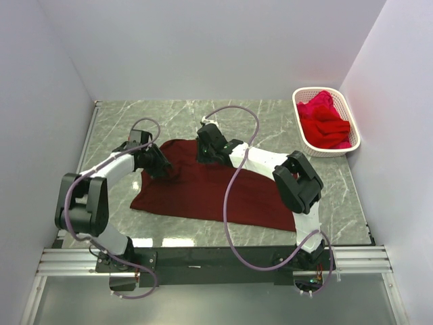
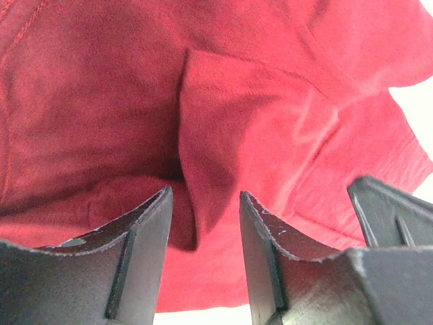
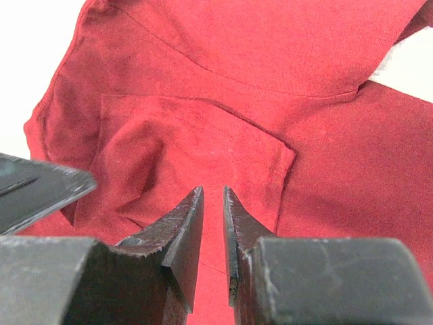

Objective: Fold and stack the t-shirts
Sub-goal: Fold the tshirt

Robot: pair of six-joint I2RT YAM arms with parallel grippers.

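Note:
A dark maroon t-shirt point(image 1: 203, 193) lies spread on the marble table. My left gripper point(image 1: 166, 169) is down on its upper left part. In the left wrist view the gripper point(image 2: 204, 191) is open, and a raised fold of the shirt point(image 2: 223, 135) runs in between the jaws, close to the left finger. My right gripper point(image 1: 205, 154) is a little above the shirt's far edge. In the right wrist view the gripper point(image 3: 214, 189) has only a narrow slit between its jaws, over a folded-in flap point(image 3: 203, 135), with flat cloth showing through the slit. Several crimson t-shirts point(image 1: 325, 122) lie bunched in the basket.
A white slotted basket point(image 1: 330, 152) stands at the back right against the right wall. White walls close in the table on the left, back and right. The two grippers are close together: each wrist view shows the other's dark body at its edge point(image 2: 392, 210) point(image 3: 34, 189).

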